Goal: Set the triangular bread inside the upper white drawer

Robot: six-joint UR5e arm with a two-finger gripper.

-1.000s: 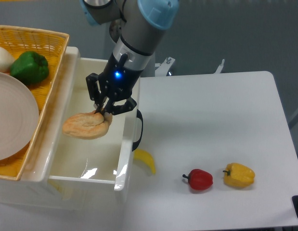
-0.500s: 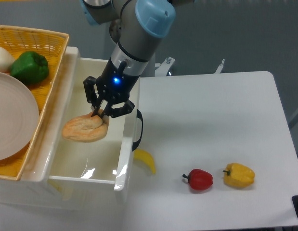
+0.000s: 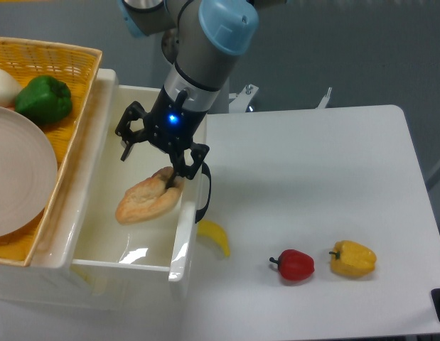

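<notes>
Nearest the camera, a small red bell pepper (image 3: pixel 295 264) and a yellow bell pepper (image 3: pixel 353 258) are seen side by side on the white table (image 3: pixel 319 185), with a small yellow banana (image 3: pixel 215 236) lying to their left, just beside the front wall of the large glossy white plastic drawer bin (image 3: pixel 178 245). A dark curved handle (image 3: pixel 205 193) is fixed to that wall. Inside the bin, the flat tan-orange triangular bread (image 3: pixel 148 198) is found, tilted, its upper corner close against the right-hand wall. Above it, the black two-finger claw (image 3: pixel 157 154) is spread wide, with nothing gripped between its fingers; the right finger (image 3: pixel 181 171) appears to touch or overlap the upper edge of the bread, while the left finger (image 3: pixel 125 149) hangs well apart from it. A blue light is lit on the wrist of the grey and light-blue robot arm (image 3: pixel 202 53). Further left and back, a yellow wicker basket (image 3: pixel 76 78) is seen, holding a pale round plate (image 3: pixel 13 177), a green bell pepper (image 3: pixel 43 99) and a white rounded item (image 3: pixel 3 85).
</notes>
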